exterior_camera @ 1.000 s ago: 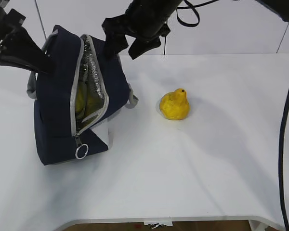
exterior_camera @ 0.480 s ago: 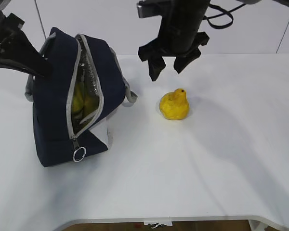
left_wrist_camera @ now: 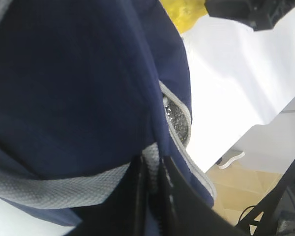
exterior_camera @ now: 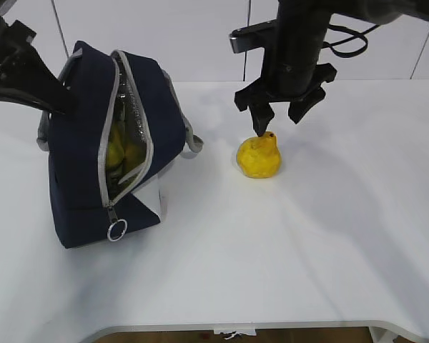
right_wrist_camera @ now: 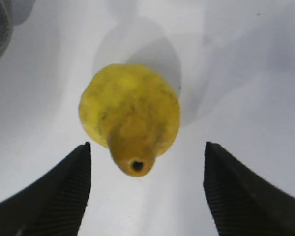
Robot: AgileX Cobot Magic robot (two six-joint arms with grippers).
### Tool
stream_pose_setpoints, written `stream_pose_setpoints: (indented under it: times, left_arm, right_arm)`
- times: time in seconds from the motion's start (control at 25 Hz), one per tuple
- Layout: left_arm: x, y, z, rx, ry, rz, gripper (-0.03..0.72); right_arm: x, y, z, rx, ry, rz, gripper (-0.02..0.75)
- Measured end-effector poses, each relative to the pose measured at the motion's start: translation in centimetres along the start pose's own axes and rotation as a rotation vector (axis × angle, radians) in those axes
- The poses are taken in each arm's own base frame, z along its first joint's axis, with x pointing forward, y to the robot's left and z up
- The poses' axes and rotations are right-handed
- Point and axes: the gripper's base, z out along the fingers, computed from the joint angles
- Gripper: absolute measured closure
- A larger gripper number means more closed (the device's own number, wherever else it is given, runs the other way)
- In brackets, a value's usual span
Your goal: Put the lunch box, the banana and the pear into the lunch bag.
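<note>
The navy lunch bag (exterior_camera: 82, 171) stands at the left with its grey zipper open. Yellow fruit, the banana (exterior_camera: 119, 153), shows through the opening. The lunch box is hidden. My left gripper (exterior_camera: 66, 103) is shut on the bag's top edge by the grey webbing handle (left_wrist_camera: 49, 189), holding it up; the left wrist view (left_wrist_camera: 152, 169) shows the jaws pinching fabric. The yellow pear (exterior_camera: 259, 157) sits upright on the table right of the bag. My right gripper (exterior_camera: 279, 118) hangs open just above it, with a finger on each side of the pear (right_wrist_camera: 130, 110) in the right wrist view (right_wrist_camera: 146, 152).
The white table (exterior_camera: 307, 243) extends right and forward of the pear. The zipper's metal ring pull (exterior_camera: 116, 231) hangs at the bag's lower front. A corner of the pear (left_wrist_camera: 187, 10) and the table edge (left_wrist_camera: 246, 128) show in the left wrist view.
My right gripper moved from above the bag's opening rightward and down, and now hangs open over the pear. The bag settled slightly. The left gripper kept its hold.
</note>
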Motion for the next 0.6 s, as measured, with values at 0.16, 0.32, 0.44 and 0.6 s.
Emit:
stream_pose_setpoints:
  times: [0.16,0.32,0.44,0.6]
  left_arm:
    - [0.0,0.0,0.0,0.000,0.000,0.000,0.675]
    - [0.0,0.0,0.0,0.000,0.000,0.000,0.675]
    - [0.0,0.0,0.0,0.000,0.000,0.000,0.675]
    - [0.0,0.0,0.0,0.000,0.000,0.000,0.675]
  right_arm:
    - [0.0,-0.9,0.6,-0.103,0.013,0.076,0.192]
    - [0.0,-0.5,1.4,-0.166,0.029,0.085,0.192]
    - [0.0,-0.4,2.2,-0.170,0.044,0.084,0.192]
    - [0.1,-0.3,3.2,-0.172,0.062,0.083,0.265]
